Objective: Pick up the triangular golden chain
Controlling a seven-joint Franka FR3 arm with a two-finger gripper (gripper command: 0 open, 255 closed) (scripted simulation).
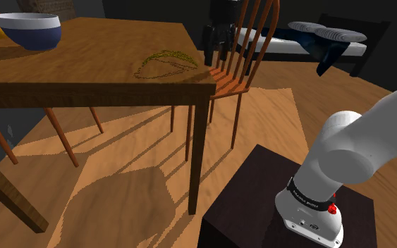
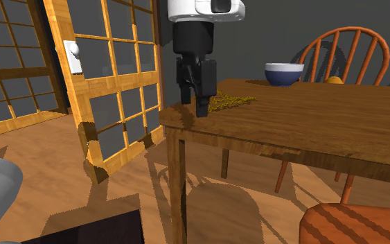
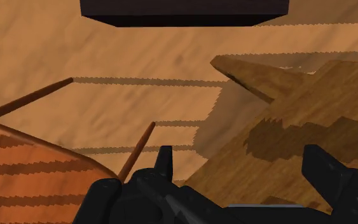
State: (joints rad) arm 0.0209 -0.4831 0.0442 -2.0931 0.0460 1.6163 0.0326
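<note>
the dark stand sits nearest, with the white arm rising from it. beyond it, near the corner of the wooden table, the golden chain lies flat. its long axis runs across the shoulder view, and its narrower tip seems to point toward the chair. the gripper hangs beside that corner, fingers apart and holding nothing. a blue bowl stands farther back.

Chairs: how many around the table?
2. First chair at the table corner by the chain; second chair behind the bowl. Others may be hidden.
</note>
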